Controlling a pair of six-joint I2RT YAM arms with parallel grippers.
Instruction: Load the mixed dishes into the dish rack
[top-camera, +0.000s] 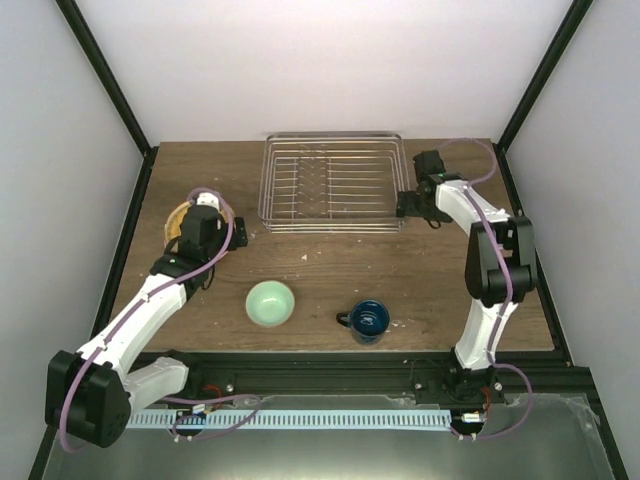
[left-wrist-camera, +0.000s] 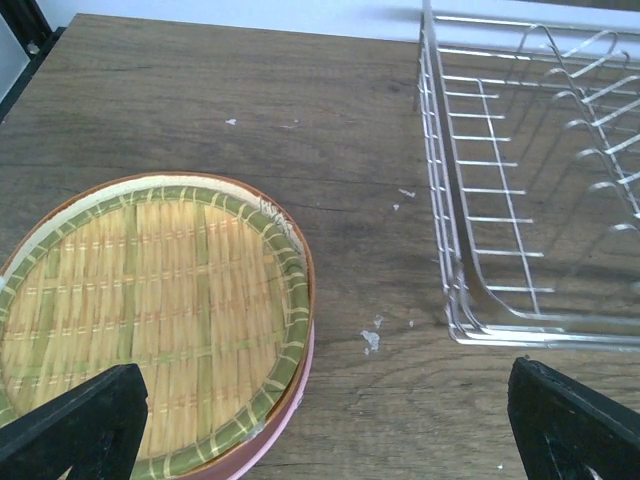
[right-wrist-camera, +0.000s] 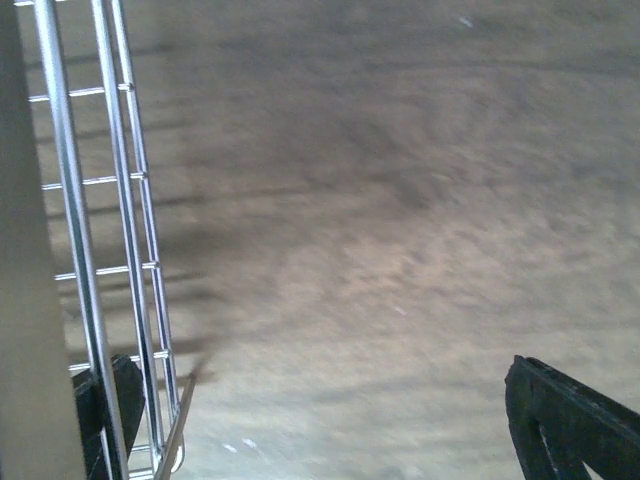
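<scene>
- Nothing has been loaded: the wire dish rack (top-camera: 330, 190) stands at the far middle of the tabletop (top-camera: 320, 265) with its tines bare.
- The plates sit in a stack at the far left of the tabletop, well apart from the rack. The top plate (left-wrist-camera: 150, 300) shows a woven yellow-and-green pattern, and the edge of a pink plate (left-wrist-camera: 288, 425) peeks out beneath it. What else the stack holds cannot be made out.
- The left arm's fingers (left-wrist-camera: 75, 430) hang spread wide above the near edge of that stack, holding nothing.
- The right arm's fingers (right-wrist-camera: 575, 420) are also parted and empty, low beside the rack's right wall. In the wrist view one finger shows through the wires, but whether it touches them cannot be told.
- The small mint-green bowl (top-camera: 270, 303) and the dark blue mug (top-camera: 367, 320) stand upright near the front of the tabletop, untouched and apart from each other.
- By the look of it, the job is at its very start: every plate, the bowl and the mug have yet to go into the rack.
</scene>
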